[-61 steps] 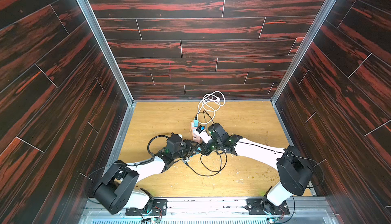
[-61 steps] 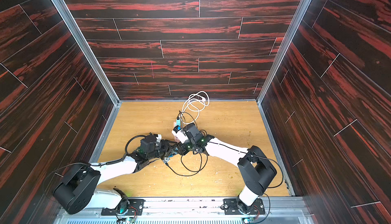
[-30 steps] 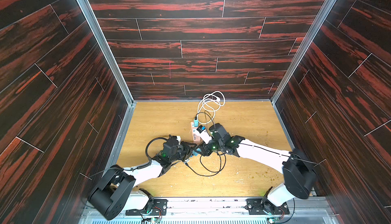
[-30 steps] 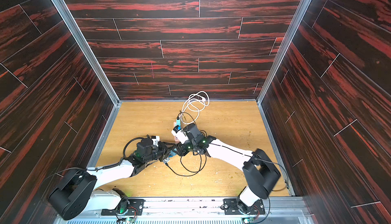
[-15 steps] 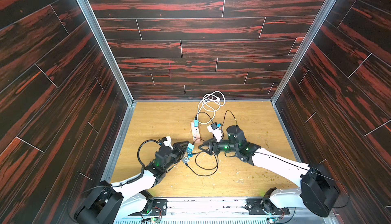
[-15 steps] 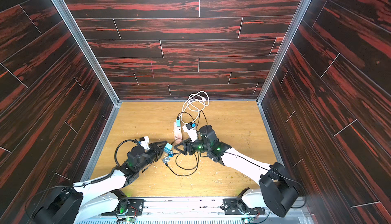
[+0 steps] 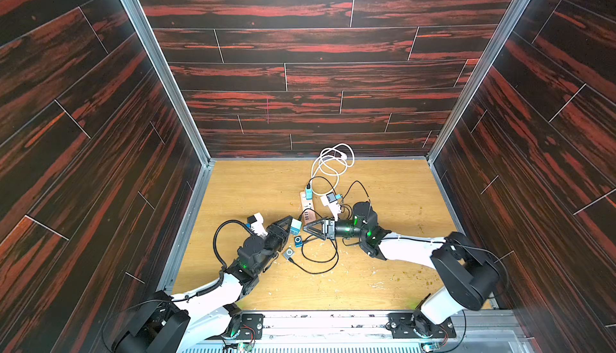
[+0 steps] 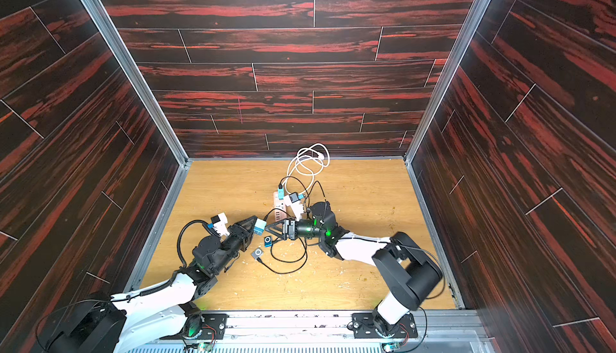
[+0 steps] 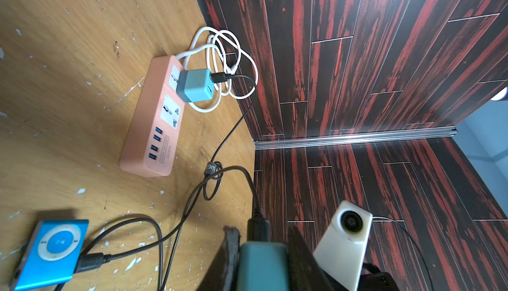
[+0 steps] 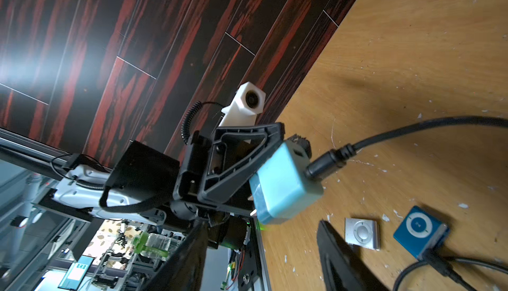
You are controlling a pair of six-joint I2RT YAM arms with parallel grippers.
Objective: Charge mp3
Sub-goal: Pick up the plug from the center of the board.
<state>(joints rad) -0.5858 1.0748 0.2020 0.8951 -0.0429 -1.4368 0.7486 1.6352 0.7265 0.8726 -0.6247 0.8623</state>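
Over the last two seconds both arms have risen from their tight huddle at the power strip, and the right jaws have spread apart. The wooden table (image 7: 250,184) carries everything. The left gripper (image 7: 291,226) is clamped on a teal adapter (image 10: 283,185), which it holds raised off the table, and a black cable (image 10: 412,130) is plugged into the adapter's outer face. The right gripper (image 7: 308,229) faces it tip to tip, just apart, with its jaws parted and nothing between them. Behind the two grippers lies the peach power strip (image 9: 154,127). A white cable (image 9: 213,53) is coiled at its far end against the back wall, and a second adapter (image 9: 196,84) sits in its farthest socket. The blue mp3 player (image 7: 298,241) lies flat on the table just in front of the two gripper tips, with a black plug (image 9: 90,262) pushed into its edge. I cannot trace through the tangle which lead that plug belongs to. The silver mp3 player (image 7: 289,253) lies just beside the blue one without touching it, nearer the left arm.
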